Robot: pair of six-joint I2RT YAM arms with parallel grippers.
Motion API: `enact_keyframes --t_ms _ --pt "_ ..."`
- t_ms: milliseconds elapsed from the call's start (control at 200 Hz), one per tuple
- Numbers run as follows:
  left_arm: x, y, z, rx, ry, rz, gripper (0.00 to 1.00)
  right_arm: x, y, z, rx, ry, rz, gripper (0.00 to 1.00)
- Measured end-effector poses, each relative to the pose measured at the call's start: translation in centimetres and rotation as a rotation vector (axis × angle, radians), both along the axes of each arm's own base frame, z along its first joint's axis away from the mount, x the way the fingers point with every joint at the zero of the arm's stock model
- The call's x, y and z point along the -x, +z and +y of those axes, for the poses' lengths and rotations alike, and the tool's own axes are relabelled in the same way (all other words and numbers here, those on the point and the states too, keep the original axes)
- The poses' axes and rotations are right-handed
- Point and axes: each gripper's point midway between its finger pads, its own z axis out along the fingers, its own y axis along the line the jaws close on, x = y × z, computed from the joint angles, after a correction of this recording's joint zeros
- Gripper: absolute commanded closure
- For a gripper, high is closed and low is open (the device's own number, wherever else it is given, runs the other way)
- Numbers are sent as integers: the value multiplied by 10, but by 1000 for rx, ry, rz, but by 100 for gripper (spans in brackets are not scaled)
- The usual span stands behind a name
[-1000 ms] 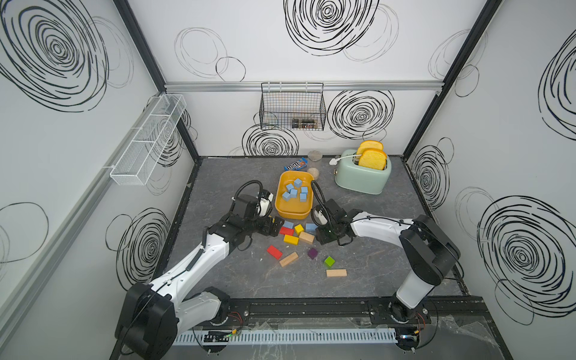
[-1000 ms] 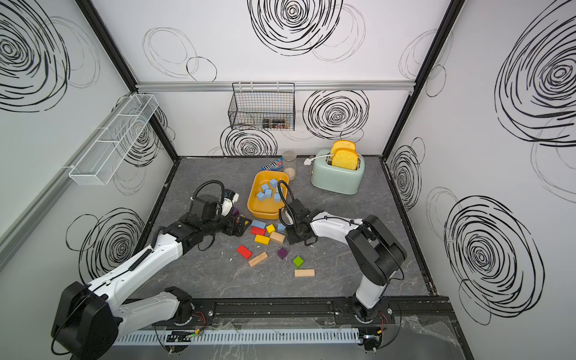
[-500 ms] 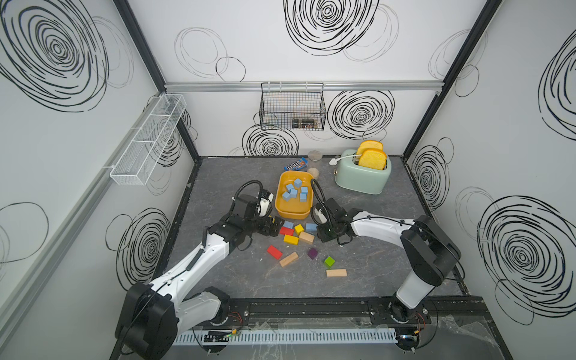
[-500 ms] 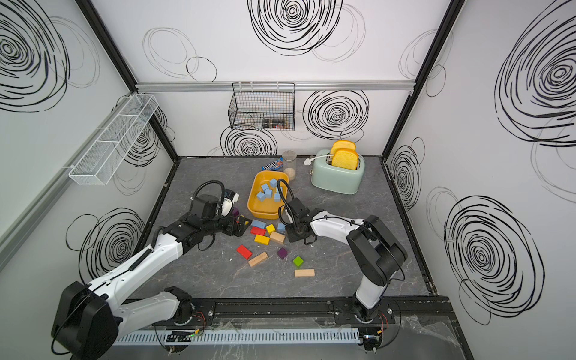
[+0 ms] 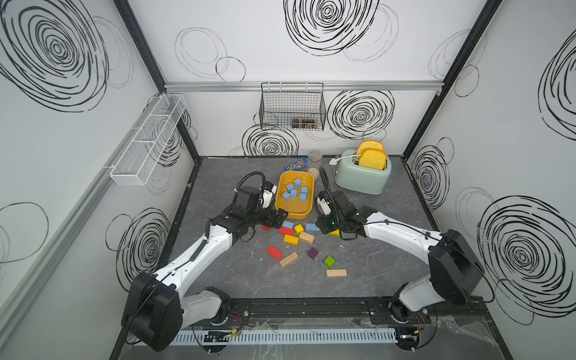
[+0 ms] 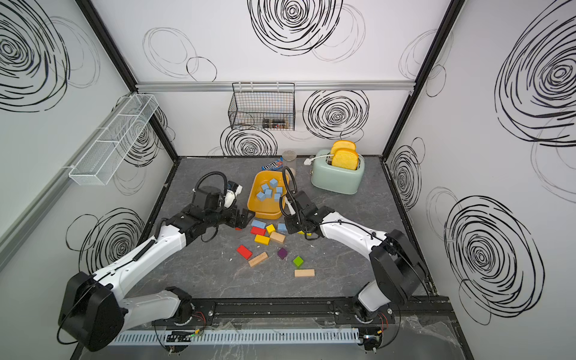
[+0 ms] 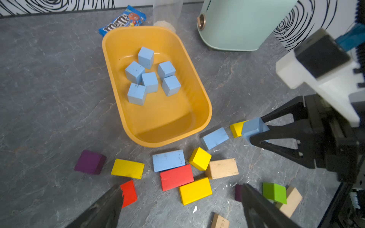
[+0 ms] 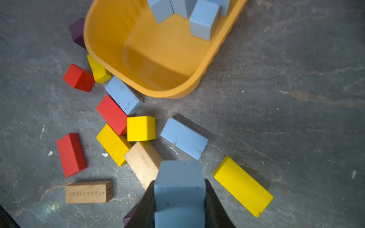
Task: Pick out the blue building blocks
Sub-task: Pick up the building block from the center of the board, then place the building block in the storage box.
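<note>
Blue building blocks (image 7: 150, 77) lie in three places. Six cubes are bunched in the back half of the yellow tray (image 7: 158, 126), which sits on the desk (image 5: 374, 274) toward the middle of its back edge. Two blue bricks lie flat on the desk just off the tray's near end. The first blue brick (image 7: 168, 160) touches a red brick (image 7: 176, 177), and the second blue brick (image 7: 214, 137) lies alone, nearer the right gripper (image 7: 256, 131). That gripper's jaws are pinching one more blue block (image 8: 178, 177), just beside a yellow brick (image 8: 243, 185). Whether the block is clear of the desk I cannot tell.

The left gripper (image 5: 276, 218) hangs by the tray's near left corner, jaws spread wide with nothing gripped, and a small red block (image 7: 128, 192) lies just beside one finger. Yellow, purple, green and plain wooden blocks are scattered toward the desk's middle. A mint toaster (image 5: 363, 177) stands near the back right corner, and a candy packet (image 5: 296, 163) lies behind the tray.
</note>
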Motion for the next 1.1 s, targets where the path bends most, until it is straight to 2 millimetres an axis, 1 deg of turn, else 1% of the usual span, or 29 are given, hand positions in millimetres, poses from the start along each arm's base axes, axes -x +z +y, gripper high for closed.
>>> enact_keyframes --t_ms 85,245,300,360,575,831,1021,1101 --pt "-7 8 -4 18 -6 -28 4 -9 18 8 -28 5 -36 100" --pt "-13 15 -6 60 -5 -42 4 -24 53 22 -81 23 -117 100" --pt "-16 18 -5 81 4 -47 4 -29 62 26 -95 36 -147 100" --pt "-18 21 -4 106 13 -58 4 -33 66 31 -106 49 -174 100" --pt "-14 24 -1 120 24 -69 4 -50 63 43 -92 78 -190 100" --pt "-13 28 6 108 52 -95 4 -69 51 54 -72 94 -177 100" --pt "-12 29 8 105 59 -102 4 -89 47 70 -80 105 -172 99" --pt "-12 29 8 104 61 -102 4 -96 43 78 -83 110 -162 99"
